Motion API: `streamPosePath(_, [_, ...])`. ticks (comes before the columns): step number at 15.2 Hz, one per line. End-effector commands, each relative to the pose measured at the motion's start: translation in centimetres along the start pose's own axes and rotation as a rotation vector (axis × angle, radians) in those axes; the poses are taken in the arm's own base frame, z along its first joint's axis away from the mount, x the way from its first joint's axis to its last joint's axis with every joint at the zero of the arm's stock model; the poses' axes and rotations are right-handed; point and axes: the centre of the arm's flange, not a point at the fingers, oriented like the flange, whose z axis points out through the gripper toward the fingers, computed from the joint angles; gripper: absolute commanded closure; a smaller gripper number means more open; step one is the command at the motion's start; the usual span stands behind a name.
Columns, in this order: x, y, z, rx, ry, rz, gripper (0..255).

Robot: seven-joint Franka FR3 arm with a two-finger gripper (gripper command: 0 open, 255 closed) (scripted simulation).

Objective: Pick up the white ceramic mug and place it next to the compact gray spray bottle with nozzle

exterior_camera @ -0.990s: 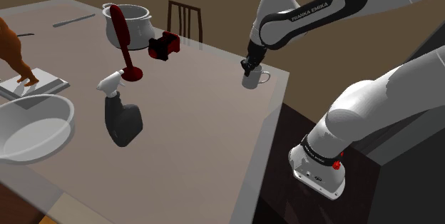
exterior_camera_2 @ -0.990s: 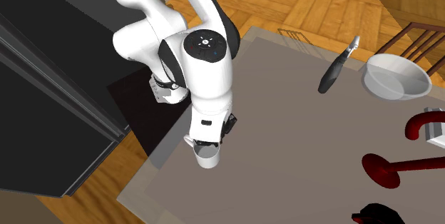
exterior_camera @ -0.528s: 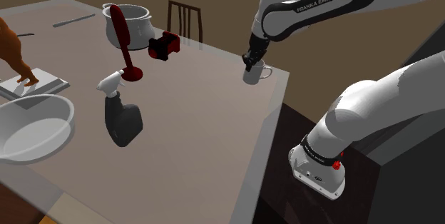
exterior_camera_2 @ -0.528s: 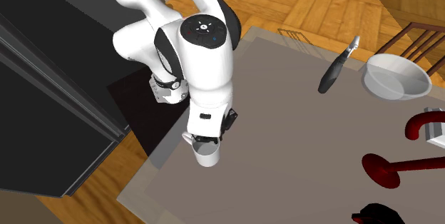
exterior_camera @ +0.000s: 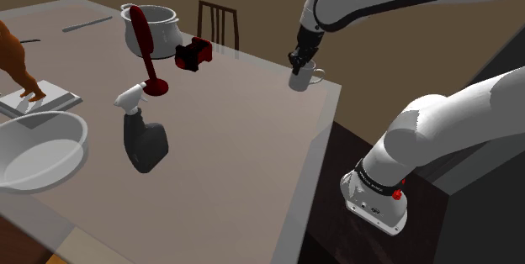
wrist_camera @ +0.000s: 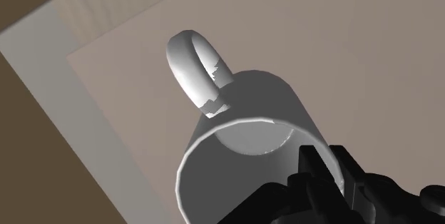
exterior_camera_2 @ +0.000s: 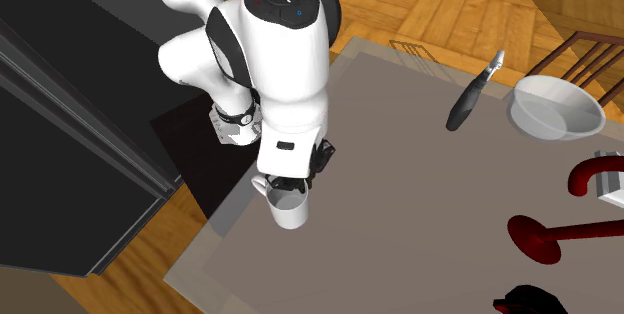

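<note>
A: Jaws state?
B: Clamped on the mug [exterior_camera: 300, 80] rim, wall between the fingers.
A: Mug location?
B: Hanging under the jaws, handle on the far side from them, over the tabletop [exterior_camera: 240, 157] corner. Bottle [exterior_camera: 143, 142] well apart.

Mug [exterior_camera: 301, 80] over table [exterior_camera: 235, 145] corner, spray bottle [exterior_camera: 145, 140] well apart, bowl [exterior_camera: 38, 149] near bottle.

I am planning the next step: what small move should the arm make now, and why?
Probably carry the mug toward the spray bottle. The gripper is shut on its rim, at a corner of the table, while the bottle lies well off toward the shoulder view's left.
</note>
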Motion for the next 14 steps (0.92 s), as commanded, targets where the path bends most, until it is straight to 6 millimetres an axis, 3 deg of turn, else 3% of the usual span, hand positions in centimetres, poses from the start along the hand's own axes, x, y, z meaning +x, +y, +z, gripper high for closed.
streamPosePath(1, [0.2, 0.1, -1.0, 0.000, -0.001, 0.000, 255])
streamPosePath(14, [0.8, 0.3, -7.8, 0.000, -0.001, 0.000, 255])
